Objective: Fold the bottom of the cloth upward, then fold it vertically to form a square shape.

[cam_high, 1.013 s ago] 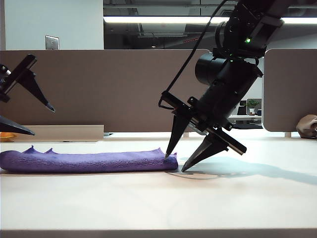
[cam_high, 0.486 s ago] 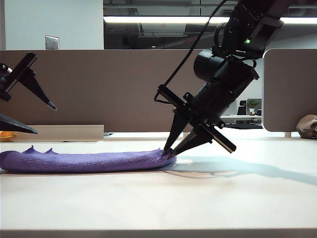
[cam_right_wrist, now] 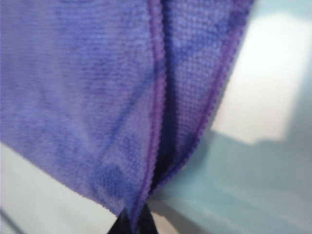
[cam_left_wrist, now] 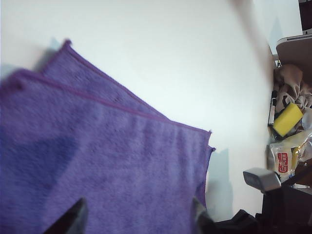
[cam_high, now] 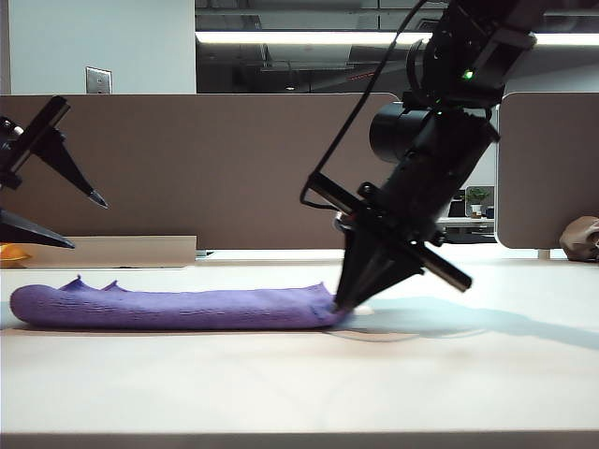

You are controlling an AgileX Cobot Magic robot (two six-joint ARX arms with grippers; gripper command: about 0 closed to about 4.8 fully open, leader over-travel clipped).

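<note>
The cloth [cam_high: 168, 307] is a purple fuzzy towel lying flat in two layers on the white table, stretching from the far left to the middle. My right gripper [cam_high: 339, 307] points down at its right end and is shut on the hemmed corner. In the right wrist view the dark fingertips [cam_right_wrist: 135, 222] pinch both layers of the cloth [cam_right_wrist: 87, 97]. My left gripper [cam_high: 87, 224] hangs open above the cloth's left end, touching nothing. The left wrist view shows that gripper [cam_left_wrist: 136, 219] with its two fingers wide apart over the cloth [cam_left_wrist: 107, 161].
A brown-grey lumpy object [cam_high: 582, 238] sits at the table's far right edge. Brown partition panels [cam_high: 234, 168] stand behind the table, with a low grey ledge [cam_high: 122, 251] at their foot. Beyond the table's edge lies clutter, among it a yellow sponge [cam_left_wrist: 287, 119].
My right gripper's fingers closed from wide apart onto the cloth's right corner. The cloth slid slightly to the right. The left gripper stayed in place.
</note>
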